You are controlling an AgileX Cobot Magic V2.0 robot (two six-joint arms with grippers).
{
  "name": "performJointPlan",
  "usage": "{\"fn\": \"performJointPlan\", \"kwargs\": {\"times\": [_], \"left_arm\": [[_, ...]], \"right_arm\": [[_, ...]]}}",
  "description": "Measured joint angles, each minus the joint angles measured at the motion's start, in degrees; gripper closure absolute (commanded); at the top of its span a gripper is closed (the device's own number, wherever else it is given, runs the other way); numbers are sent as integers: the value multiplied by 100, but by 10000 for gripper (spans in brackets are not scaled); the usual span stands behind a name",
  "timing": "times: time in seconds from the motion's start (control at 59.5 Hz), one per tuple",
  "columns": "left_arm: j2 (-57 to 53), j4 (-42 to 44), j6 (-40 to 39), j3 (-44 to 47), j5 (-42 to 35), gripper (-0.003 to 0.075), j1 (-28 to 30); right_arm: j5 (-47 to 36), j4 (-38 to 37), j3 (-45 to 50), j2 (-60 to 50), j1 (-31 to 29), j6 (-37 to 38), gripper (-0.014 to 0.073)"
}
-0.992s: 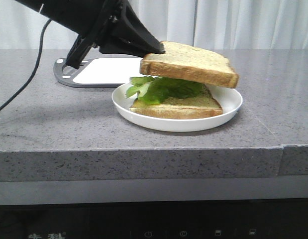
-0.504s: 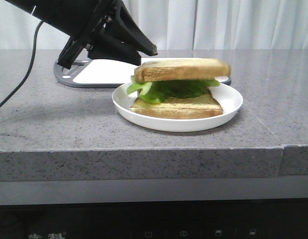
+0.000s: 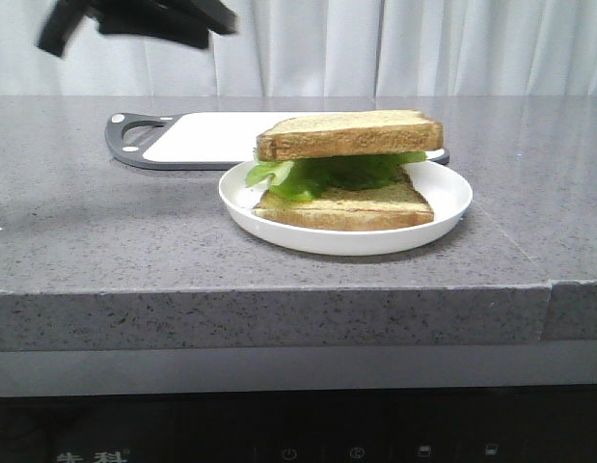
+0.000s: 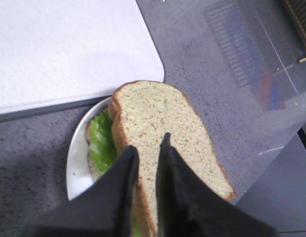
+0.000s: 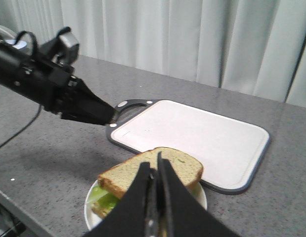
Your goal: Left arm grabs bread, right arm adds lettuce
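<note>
Left fingers [image 4: 148, 163] — above bread [image 4: 165, 133]

Even bright daylight off the white curtains [image 3: 423, 43] behind my counter, soft shadow beneath the plate [image 3: 346, 231], my left gripper [image 3: 213, 16] motion-blurred, faint glare on countertop [image 4: 251, 59].

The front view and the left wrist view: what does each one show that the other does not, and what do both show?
Only the front view shows the sandwich from the side: the bottom slice under the lettuce, and the whole white plate. Only the left wrist view shows the bread from above, its speckled face, with the left arm's fingers above it, a narrow gap between them. Both show the bread, lettuce, plate, cutting board and grey countertop.
</note>
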Motion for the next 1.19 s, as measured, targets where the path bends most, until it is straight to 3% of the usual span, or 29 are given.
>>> {"fn": "performJointPlan", "kwargs": {"times": [0.219, 0.538, 0.891, 1.194], "left_arm": [[-904, 1053, 0, 149, -349, 741, 207], [-3328, 2451, 0, 1839, -2232, 741, 31], [-6130, 2588, 0, 4052, -2956, 741, 31], [-6814, 2588, 0, 4345, -2999, 741, 31]], "right_arm": [[143, 0, 0, 0, -1012, 11, 664], [165, 0, 803, -924, -1087, 11, 664], [214, 0, 1715, -2063, -1087, 0, 664], [219, 77, 1759, -2091, -1087, 0, 664]]}}
